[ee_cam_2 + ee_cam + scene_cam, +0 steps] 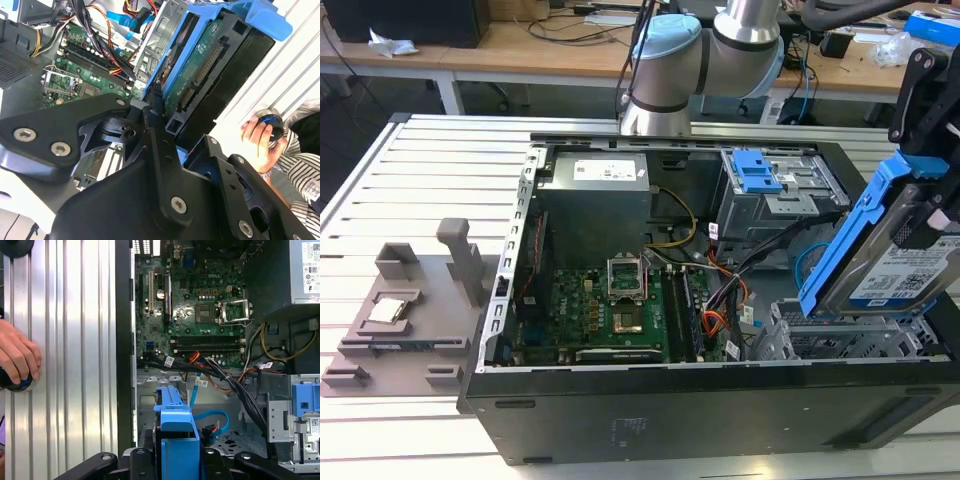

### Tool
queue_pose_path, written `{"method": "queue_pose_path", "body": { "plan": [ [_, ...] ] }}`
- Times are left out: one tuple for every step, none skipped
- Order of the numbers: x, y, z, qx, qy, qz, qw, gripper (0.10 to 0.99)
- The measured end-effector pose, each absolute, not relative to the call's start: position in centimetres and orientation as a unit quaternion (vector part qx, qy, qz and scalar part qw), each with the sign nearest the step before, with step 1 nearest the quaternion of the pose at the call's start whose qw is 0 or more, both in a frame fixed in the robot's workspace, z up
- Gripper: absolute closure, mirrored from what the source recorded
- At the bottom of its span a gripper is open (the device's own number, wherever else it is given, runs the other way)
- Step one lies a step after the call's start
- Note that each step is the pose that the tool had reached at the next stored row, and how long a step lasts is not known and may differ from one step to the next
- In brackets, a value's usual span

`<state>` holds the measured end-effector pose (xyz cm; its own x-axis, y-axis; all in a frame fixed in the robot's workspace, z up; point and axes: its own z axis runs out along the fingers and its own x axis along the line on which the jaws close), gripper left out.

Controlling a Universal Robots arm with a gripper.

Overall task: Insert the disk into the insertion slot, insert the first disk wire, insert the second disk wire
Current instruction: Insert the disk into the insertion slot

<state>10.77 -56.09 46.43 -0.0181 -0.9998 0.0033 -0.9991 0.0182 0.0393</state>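
Blue-framed disk (905,265): held in the air, steeply tilted, just above the insertion slot and not yet inside any bay.
Hand (182,135): black and clamped on the disk's carrier, gripping it from both sides.
Insertion slot (840,340): silver perforated cage in the corner of the open computer case (650,415), nearest the camera at the exterior view's right.
Computer case: lies open on its side on the slatted metal desk (380,200).
Grey cage (780,190): carries a blue tab and sits further back along the same side of the case. It is not the target.
Blue cable (212,416): lies loose inside the case beside the slot, next to a bundle of black wires. No cable appears joined to the disk.
Person (17,357): at the desk's edge beside the case, holding a small round object, apart from the arm.
Step in hand: seating the disk. Both wires look undone.
Doing it well: probably level the disk so the carrier's rails meet the bay squarely. Keep loose cables out of the opening and slide it straight without forcing.
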Motion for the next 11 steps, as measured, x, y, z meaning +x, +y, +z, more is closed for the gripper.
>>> {"method": "queue_pose_path", "body": {
  "plan": [
    [10.77,-56.10,46.37,0.701,-0.713,-0.013,0.015,0.725],
    [10.77,-56.09,46.34,0.701,-0.713,-0.013,0.015,0.725],
    [10.77,-56.10,46.30,0.701,-0.713,-0.013,0.015,0.725],
    [10.77,-56.09,46.23,0.701,-0.713,-0.013,0.015,0.725],
    [10.77,-56.09,46.14,0.701,-0.713,-0.013,0.015,0.725],
    [10.77,-56.10,46.07,0.701,-0.713,-0.013,0.015,0.725],
    [10.77,-56.09,46.03,0.701,-0.713,-0.013,0.015,0.725],
    [10.77,-56.09,45.98,0.701,-0.713,-0.013,0.015,0.725],
    [10.77,-56.09,45.93,0.701,-0.713,-0.013,0.015,0.725],
    [10.77,-56.09,45.89,0.701,-0.713,-0.013,0.015,0.725],
    [10.77,-56.10,45.85,0.701,-0.713,-0.013,0.015,0.725]
  ]
}}
